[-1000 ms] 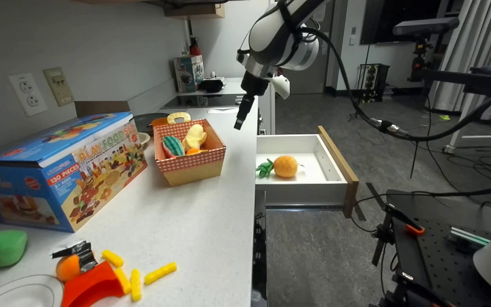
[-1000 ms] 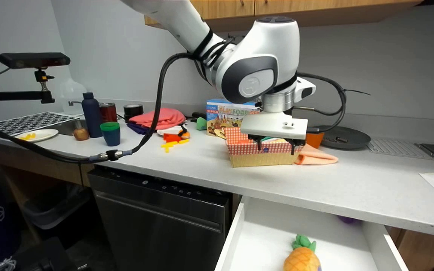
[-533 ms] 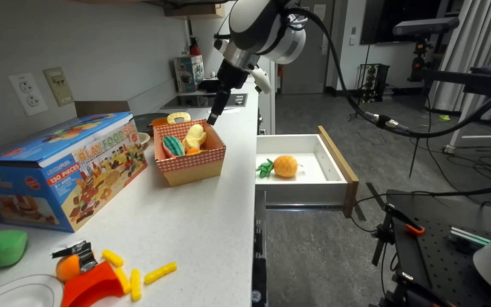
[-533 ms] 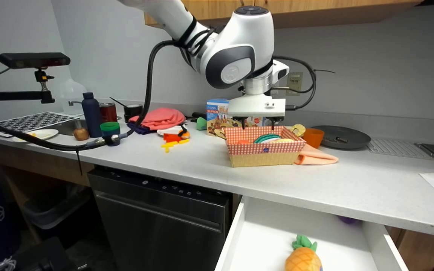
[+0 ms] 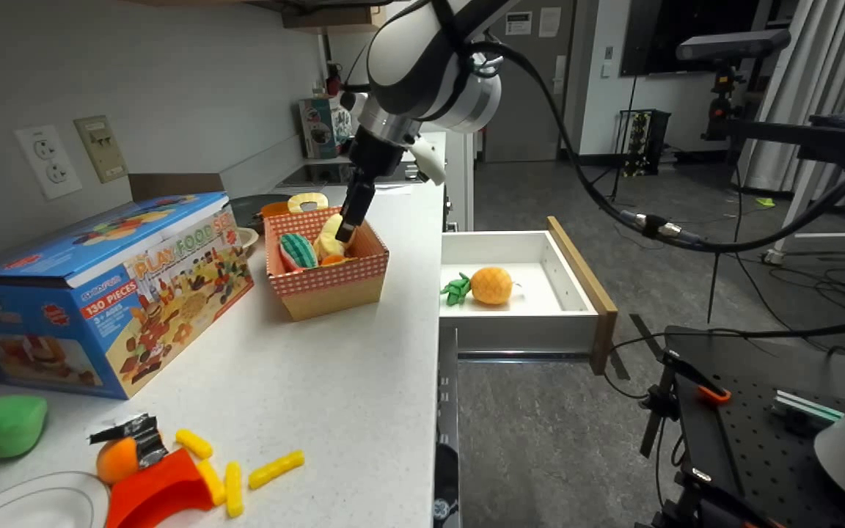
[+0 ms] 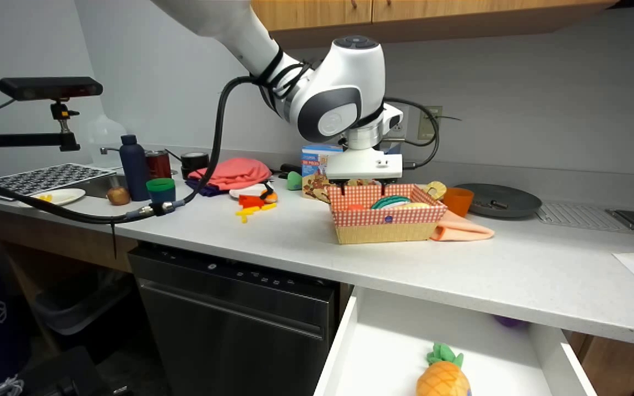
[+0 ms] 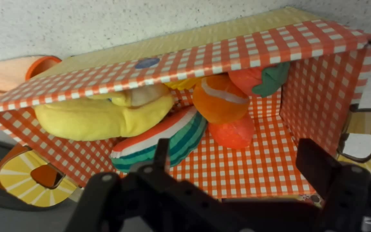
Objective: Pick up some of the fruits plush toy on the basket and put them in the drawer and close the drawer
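Note:
The red-checked basket (image 5: 334, 297) stands on the counter in both exterior views. In the wrist view it holds fruit plush toys: a yellow banana (image 7: 98, 117), a green-striped watermelon slice (image 7: 159, 141), an orange fruit (image 7: 221, 96), a red one (image 7: 233, 133) beneath it and another red one with green leaves (image 7: 246, 79). My gripper (image 7: 235, 143) is open over the basket, nothing between its fingers; the left fingertip overlaps the watermelon in view. The drawer (image 6: 493, 352) is pulled out, with a pineapple plush (image 5: 492, 286) and something purple (image 6: 508, 320), partly hidden, inside.
A play food box (image 5: 166, 293) stands beside the basket. An orange cup (image 6: 458, 201), a dark pan (image 6: 507, 201) and a peach cloth (image 6: 463, 226) are close by. Yellow sticks (image 5: 276, 469) and a red toy (image 5: 162, 495) lie farther along the counter.
The arm has swung from the counter edge to over the basket, leftward in both exterior views, at about the same height. The gripper has stayed open; the basket and drawer have not moved.

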